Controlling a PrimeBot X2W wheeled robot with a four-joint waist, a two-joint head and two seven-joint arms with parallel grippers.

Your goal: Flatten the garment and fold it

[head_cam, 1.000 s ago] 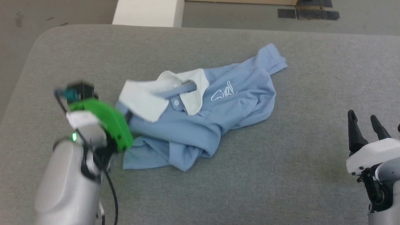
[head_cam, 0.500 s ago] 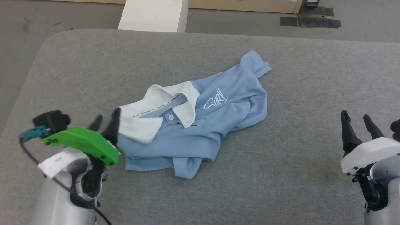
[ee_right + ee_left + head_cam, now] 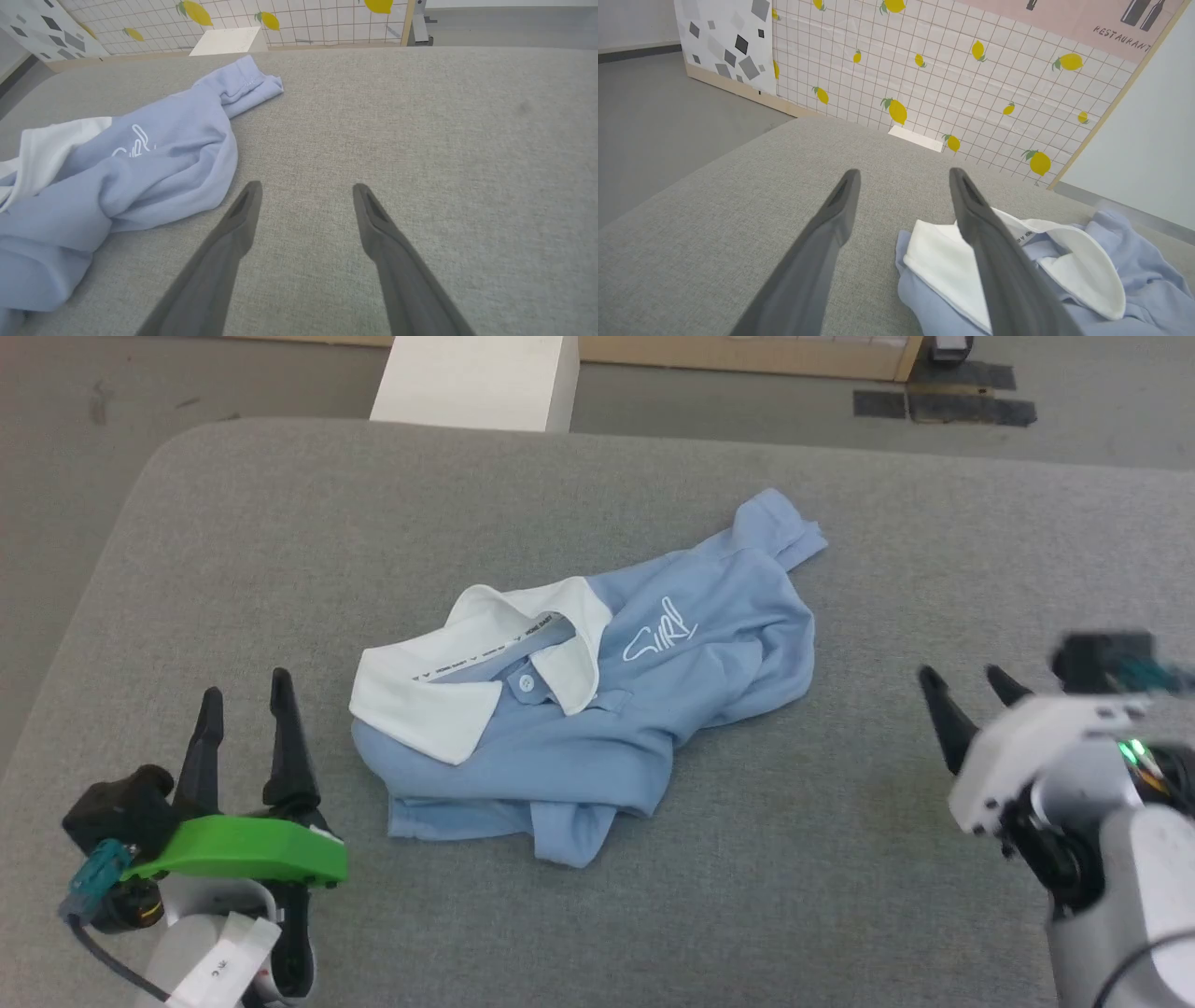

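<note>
We see the garment [image 3: 597, 709] lying crumpled around the middle of the desk [image 3: 280, 523]. Its white collar [image 3: 439, 686] is turned toward the left edge and one sleeve [image 3: 775, 527] reaches toward the far edge. Our left hand [image 3: 246, 683] is released and empty just beside the collar, near the left edge. Our right hand [image 3: 960, 672] is likewise spread and empty, well apart from the cloth toward the right edge. The body is doubled over itself along the near side, so the main risk, we judge, is pinching several layers at once. A pull would then drag the whole bundle instead of spreading it. We cannot tell where the hem lies.
</note>
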